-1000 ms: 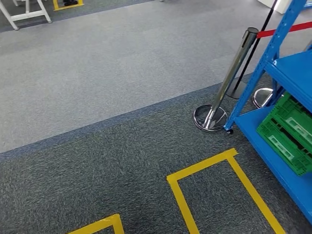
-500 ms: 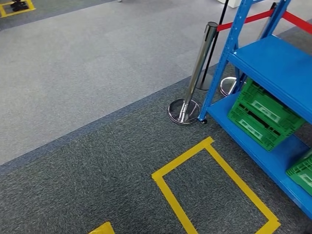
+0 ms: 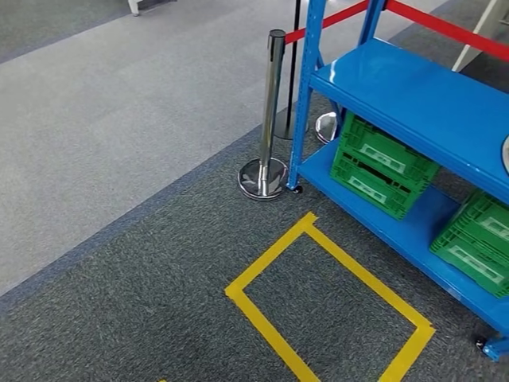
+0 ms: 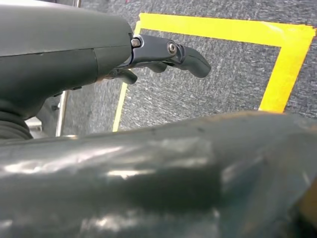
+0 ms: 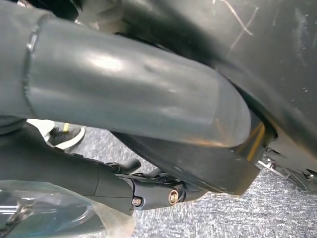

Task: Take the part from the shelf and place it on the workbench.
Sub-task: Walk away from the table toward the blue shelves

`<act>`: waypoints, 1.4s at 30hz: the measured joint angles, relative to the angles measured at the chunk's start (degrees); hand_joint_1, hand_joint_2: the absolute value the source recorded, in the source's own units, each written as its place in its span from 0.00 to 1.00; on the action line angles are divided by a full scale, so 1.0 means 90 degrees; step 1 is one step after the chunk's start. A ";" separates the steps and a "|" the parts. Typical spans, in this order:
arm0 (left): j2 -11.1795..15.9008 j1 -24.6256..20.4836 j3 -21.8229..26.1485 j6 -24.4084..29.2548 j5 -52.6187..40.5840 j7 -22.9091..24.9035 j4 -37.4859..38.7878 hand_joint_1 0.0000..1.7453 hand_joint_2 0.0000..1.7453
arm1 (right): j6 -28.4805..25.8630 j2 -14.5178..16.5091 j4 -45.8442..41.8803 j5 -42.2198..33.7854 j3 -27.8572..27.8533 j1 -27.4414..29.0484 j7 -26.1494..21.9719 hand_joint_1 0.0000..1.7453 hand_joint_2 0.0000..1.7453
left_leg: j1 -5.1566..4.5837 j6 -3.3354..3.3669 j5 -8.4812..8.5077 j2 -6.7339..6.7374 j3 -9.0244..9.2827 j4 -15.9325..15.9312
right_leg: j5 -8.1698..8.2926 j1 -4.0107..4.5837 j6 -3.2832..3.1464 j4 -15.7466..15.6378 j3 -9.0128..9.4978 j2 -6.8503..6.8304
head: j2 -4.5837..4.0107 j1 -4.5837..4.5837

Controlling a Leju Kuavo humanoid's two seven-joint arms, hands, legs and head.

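Observation:
In the head view a blue metal shelf (image 3: 408, 87) stands at the right. A pale round thing (image 3: 506, 155), cut off by the picture's edge, lies on its middle board; I cannot tell what it is. My left hand (image 4: 164, 52) hangs over the carpet with its fingers stretched out and holds nothing. My right hand (image 5: 149, 191) hangs close beside my body, fingers straight, with nothing seen in them. A clear, glossy film (image 5: 37, 213) lies near its wrist.
Four green crates (image 3: 378, 163) (image 3: 477, 243) sit on the shelf's bottom board. A chrome barrier post (image 3: 270, 111) with a red belt (image 3: 444, 28) stands at the shelf's near corner. A yellow tape rectangle (image 3: 270, 255) marks the dark carpet before the shelf. Light grey carpet (image 3: 120, 119) lies to the left.
The whole picture has shifted left: the camera has turned right, bringing more of the blue shelf, a second stack of crates and the tape rectangle's right corner into view.

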 joint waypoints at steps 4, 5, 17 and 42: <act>0.0007 -0.0001 0.0004 0.0002 0.0018 0.0000 0.0000 0.00 0.00 | 0.0006 0.0014 -0.0002 -0.0002 0.0002 -0.0025 -0.0001 0.00 0.00 | 0.0003 0.0124 0.0863 -0.0399 0.0517 -0.1375 | 0.0005 0.0009 0.0019 0.0014 0.0019 0.0352 | 0.0000 0.0004; 0.0010 -0.0002 0.0007 0.0003 0.0020 0.0000 0.0000 0.00 0.00 | 0.0007 0.0023 -0.0004 -0.0005 0.0002 -0.0035 -0.0003 0.00 0.00 | 0.0005 0.0131 0.0941 -0.0523 0.0622 -0.1651 | 0.0014 0.0001 0.0045 0.0022 -0.0007 0.0425 | 0.0000 0.0001; -0.0011 -0.0010 0.0010 0.0032 -0.0046 -0.0016 0.0000 0.00 0.00 | -0.0018 0.0004 -0.0012 -0.0050 -0.0006 -0.0045 0.0006 0.00 0.00 | 0.0022 0.0224 0.0927 0.0358 0.0762 -0.1965 | -0.0534 -0.0028 0.0369 0.1324 -0.0646 -0.0279 | 0.0000 0.0063; 0.0008 -0.0032 0.0070 0.0069 -0.0087 -0.0138 0.0013 0.00 0.00 | -0.0075 0.0041 -0.0017 -0.0193 -0.0041 -0.0038 0.0154 0.00 0.00 | 0.0055 0.0193 0.0987 -0.0179 0.0707 -0.1977 | -0.0386 0.0000 0.0274 0.0539 -0.0330 0.0116 | 0.0000 0.0065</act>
